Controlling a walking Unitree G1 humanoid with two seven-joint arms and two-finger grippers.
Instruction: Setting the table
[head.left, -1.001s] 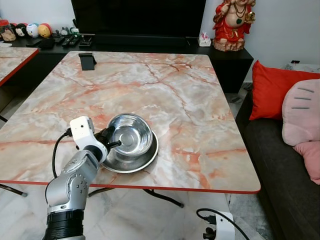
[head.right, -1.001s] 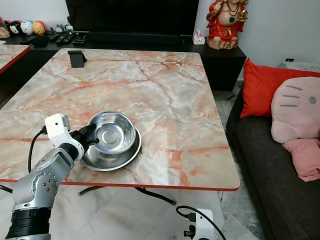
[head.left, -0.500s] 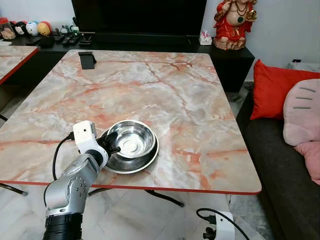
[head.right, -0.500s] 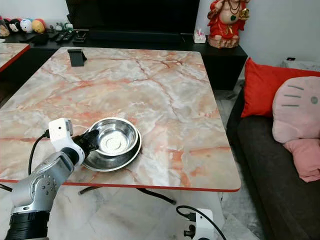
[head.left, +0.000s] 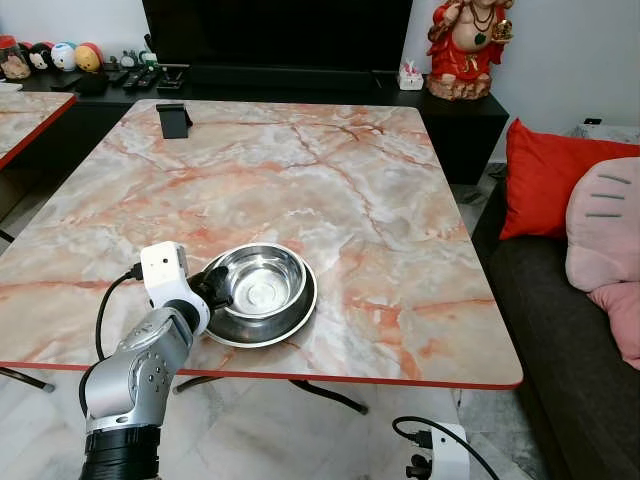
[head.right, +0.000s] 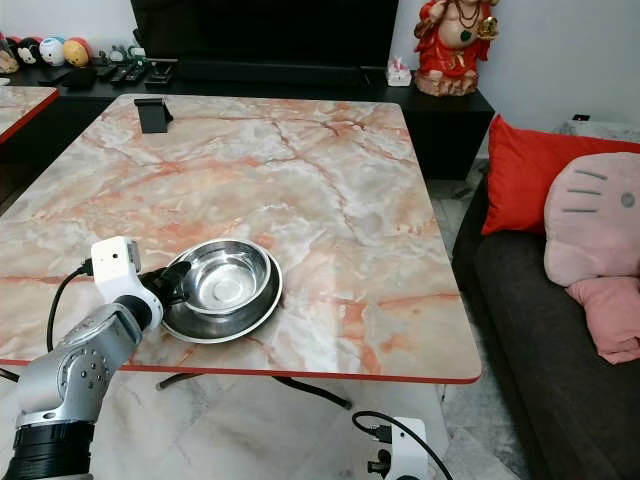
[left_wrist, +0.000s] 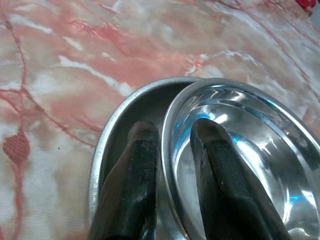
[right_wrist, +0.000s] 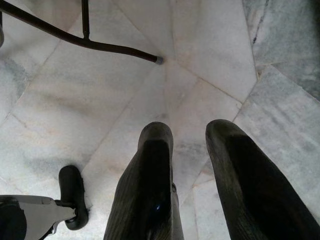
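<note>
Marbled pink surface (head.left: 330, 190) with a red edge, near the middle of its front edge a steel bowl (head.left: 262, 281) sitting inside a wider steel plate (head.left: 296, 322). Judged an early stage of table setting: one bowl and plate placed, no cutlery or cups in sight, other places unset. Left pincer (head.left: 213, 290) at the bowl's left rim, open around it, one finger (left_wrist: 212, 165) inside the bowl, the other outside over the plate, already released. Right pincer (right_wrist: 187, 165) hanging idle over the floor tiles (right_wrist: 100, 100), fingers slightly apart, holding nothing. Black phone stand (head.left: 174, 121) at the far-left corner, well apart.
</note>
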